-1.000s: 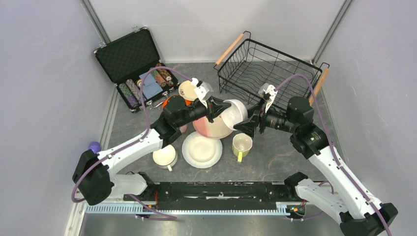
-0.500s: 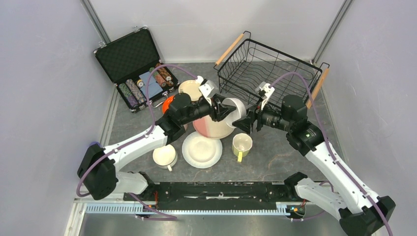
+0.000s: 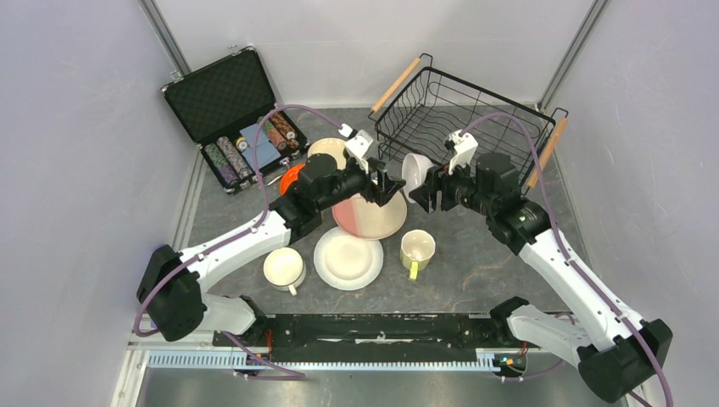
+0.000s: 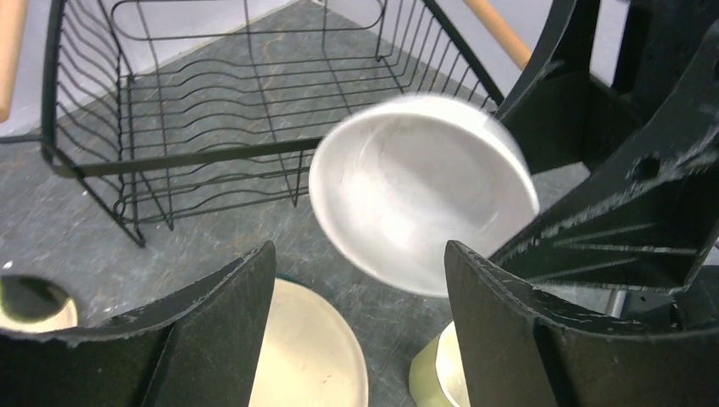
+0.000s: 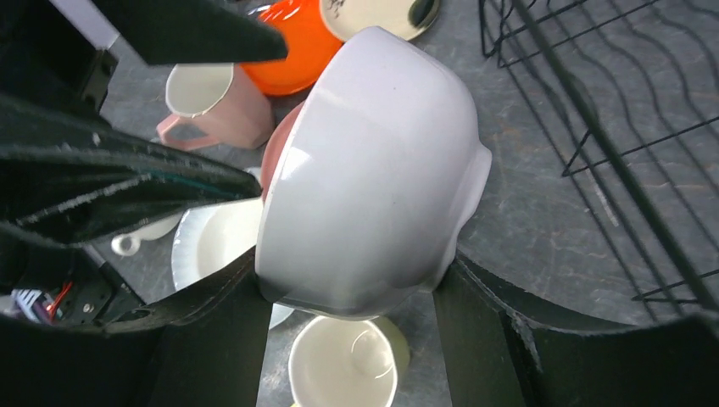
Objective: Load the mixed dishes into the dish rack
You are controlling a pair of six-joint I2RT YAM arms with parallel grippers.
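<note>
**Front row, on the grey mottled tabletop (image 3: 483,254)**
- Round white ceramic mug (image 3: 284,269), on the left.
- Plain cream round plate (image 3: 348,258), in the centre, lying flat.
- Yellow-green mug (image 3: 417,249), on the right, upright.

**Second row**
- Pink-and-cream two-tone plate (image 3: 370,216), flat, just behind the cream plate.
- Pink mug (image 5: 229,127) and orange plate (image 3: 291,176), to its left, largely under the left arm.

**In the air above that plate's far edge**
- Left gripper (image 3: 388,184): fingers spread wide, holding nothing.
- Right gripper (image 3: 424,186), facing it: fingers clamped on either side of the small white ceramic bowl (image 3: 414,167).
- The bowl is tipped on its side with its mouth toward the left gripper. It is just short of the rack's near-left corner and outside it.

**Behind**
- Cream black-spotted plate (image 3: 326,153), flat.

**Far right**
- Black wire dish rack (image 3: 492,93) with two wooden rod handles.

**Far left**
- Black hinged case (image 3: 222,95), lid up, holding striped poker chips (image 3: 225,157).
</note>
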